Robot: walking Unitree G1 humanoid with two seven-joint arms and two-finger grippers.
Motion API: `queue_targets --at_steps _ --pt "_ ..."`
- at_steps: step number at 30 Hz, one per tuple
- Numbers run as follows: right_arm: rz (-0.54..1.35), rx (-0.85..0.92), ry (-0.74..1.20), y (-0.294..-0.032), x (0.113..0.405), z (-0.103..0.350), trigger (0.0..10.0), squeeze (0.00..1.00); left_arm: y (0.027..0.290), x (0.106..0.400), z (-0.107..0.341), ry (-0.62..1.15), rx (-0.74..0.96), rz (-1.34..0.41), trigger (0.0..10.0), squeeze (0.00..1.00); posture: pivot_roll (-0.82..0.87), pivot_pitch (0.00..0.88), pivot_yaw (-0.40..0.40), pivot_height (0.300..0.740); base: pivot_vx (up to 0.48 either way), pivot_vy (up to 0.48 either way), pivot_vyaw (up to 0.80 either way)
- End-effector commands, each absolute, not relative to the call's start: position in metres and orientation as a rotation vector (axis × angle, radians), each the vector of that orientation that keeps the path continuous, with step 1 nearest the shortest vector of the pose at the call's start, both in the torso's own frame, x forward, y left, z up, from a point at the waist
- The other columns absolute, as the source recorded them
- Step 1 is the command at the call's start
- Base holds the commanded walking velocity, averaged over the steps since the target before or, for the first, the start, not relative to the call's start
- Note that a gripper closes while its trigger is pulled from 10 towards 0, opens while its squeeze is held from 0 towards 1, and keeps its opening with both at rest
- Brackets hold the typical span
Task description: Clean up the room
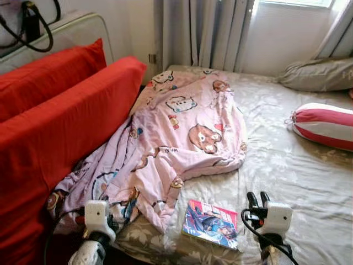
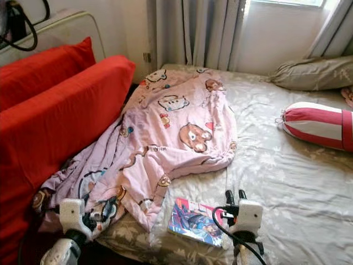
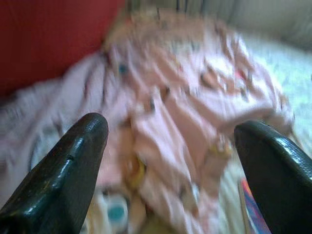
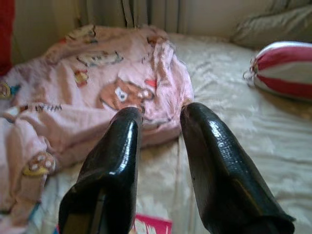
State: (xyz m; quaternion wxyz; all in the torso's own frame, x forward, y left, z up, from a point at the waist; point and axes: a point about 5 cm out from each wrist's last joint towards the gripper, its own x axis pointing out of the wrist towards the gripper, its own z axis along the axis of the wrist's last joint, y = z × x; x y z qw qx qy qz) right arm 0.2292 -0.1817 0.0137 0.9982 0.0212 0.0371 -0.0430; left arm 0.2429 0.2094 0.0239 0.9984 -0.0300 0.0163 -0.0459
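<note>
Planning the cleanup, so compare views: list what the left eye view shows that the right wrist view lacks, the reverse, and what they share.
Left eye extras: most of the red cushions, the left tool, the comic book's full cover. Right wrist extra: the right tool close up, fingers slightly apart, holding nothing. Shared: pink cartoon blanket, striped bolster, grey pillow.

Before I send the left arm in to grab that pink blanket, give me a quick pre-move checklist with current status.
1. Left gripper jaws apart: ok, wide open.
2. Left gripper empty: ok.
3. Pink blanket in front of the left gripper: ok, crumpled on the bed against the red cushion.
4. Comic book free of the blanket: ok, beside its lower edge, apart.
5. Right gripper out of the way: ok, empty, jaws slightly apart, above the bed near the book.
6. Anything hidden under the blanket: cannot tell.
</note>
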Motion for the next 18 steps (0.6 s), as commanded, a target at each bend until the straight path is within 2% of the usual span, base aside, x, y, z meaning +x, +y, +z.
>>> queue_targets --at_steps 1,14,18 --pt "-0.113 0.034 0.085 -0.189 0.229 0.016 10.0 0.00 0.212 0.245 0.031 0.014 -0.060 -0.080 10.0 0.00 -0.01 0.000 -0.051 0.740 0.000 0.000 0.00" --pt "-0.193 0.032 0.117 -0.203 0.225 0.022 10.0 0.00 0.219 0.253 0.048 -0.005 -0.060 -0.071 10.0 0.00 -0.01 0.003 -0.030 0.740 0.000 0.000 0.00" --pt "-0.198 0.046 0.167 -0.198 0.224 0.016 10.0 0.00 0.216 0.254 0.049 0.009 -0.057 -0.095 10.0 0.00 -0.02 0.020 -0.022 0.730 0.000 0.000 0.00"
